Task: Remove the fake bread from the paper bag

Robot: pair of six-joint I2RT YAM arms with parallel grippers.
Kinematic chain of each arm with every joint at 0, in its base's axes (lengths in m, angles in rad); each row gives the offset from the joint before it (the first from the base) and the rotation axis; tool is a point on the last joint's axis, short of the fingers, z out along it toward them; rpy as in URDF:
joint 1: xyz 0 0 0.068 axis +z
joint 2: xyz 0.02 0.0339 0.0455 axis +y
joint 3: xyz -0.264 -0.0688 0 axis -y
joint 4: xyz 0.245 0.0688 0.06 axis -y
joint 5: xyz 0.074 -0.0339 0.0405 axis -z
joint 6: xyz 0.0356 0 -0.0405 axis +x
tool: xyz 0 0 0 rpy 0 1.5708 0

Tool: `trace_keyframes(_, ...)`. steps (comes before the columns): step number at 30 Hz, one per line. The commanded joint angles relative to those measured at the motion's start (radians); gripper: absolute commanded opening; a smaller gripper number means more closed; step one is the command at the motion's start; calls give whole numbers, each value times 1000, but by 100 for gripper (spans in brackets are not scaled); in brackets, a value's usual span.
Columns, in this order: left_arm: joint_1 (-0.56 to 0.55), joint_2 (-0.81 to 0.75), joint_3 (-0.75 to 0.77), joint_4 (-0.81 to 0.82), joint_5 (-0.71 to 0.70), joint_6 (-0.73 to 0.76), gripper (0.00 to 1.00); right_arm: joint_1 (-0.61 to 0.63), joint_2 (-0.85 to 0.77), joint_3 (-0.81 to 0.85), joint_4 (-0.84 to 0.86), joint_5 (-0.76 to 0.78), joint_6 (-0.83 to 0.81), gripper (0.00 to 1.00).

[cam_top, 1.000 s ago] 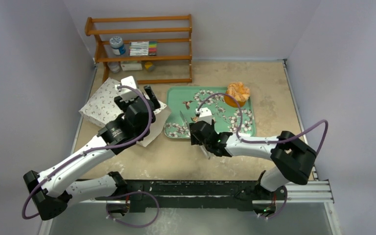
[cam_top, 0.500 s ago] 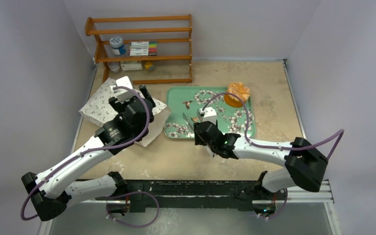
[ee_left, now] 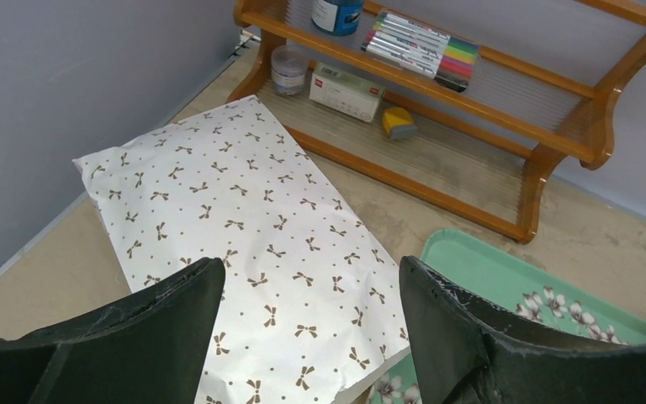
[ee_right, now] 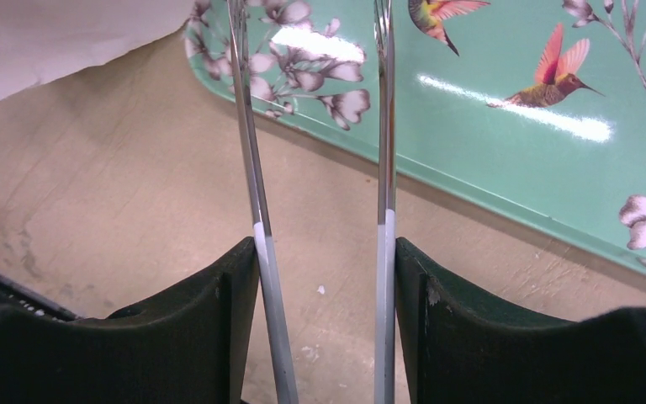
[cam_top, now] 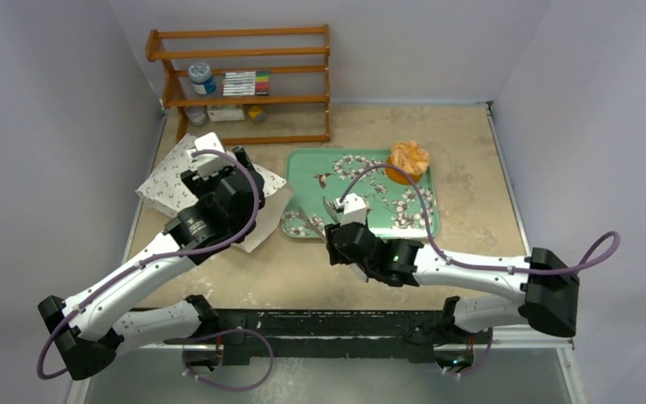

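We see 2 robot arms over a beige table [cam_top: 471,135]. The left gripper [ee_left: 311,269] hangs with its 2 dark jaws spread wide and nothing between them. Directly below and ahead of that gap lies the paper bag [ee_left: 244,210], white with small dark bows, flat on the table. Further ahead of these jaws stands a wooden shelf [ee_left: 488,105] holding markers [ee_left: 420,46]. A corner of the green floral tray [ee_left: 505,269] shows just to their right.

The right gripper [ee_right: 324,252] is clamped on metal tongs [ee_right: 384,126]. The 2 thin steel arms run out between the jaws, each pressed against a jaw's inner face, and reach over the tray's near left corner. The bag's edge lies ahead and left of them.

The fake bread [cam_top: 409,156] we can see is a pale ruffled pastry on an orange base. It sits at the tray's far right corner, well apart from both pairs of jaws. Whether the bag holds anything, we cannot tell.
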Motion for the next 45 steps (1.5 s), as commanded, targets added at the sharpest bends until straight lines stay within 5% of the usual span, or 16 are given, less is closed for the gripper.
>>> trace_keyframes(1, 21, 5, 40, -3, -39, -19, 76, 41, -79, 66, -60, 61, 36, 58)
trace_keyframes(25, 289, 47, 35, -4, 116, -15, 78, 140, -33, 159, 11, -53, -28, 56)
trace_keyframes(45, 329, 10, 3, -16, 145, -21, 78, 58, 198, 249, 203, -153, -121, 57)
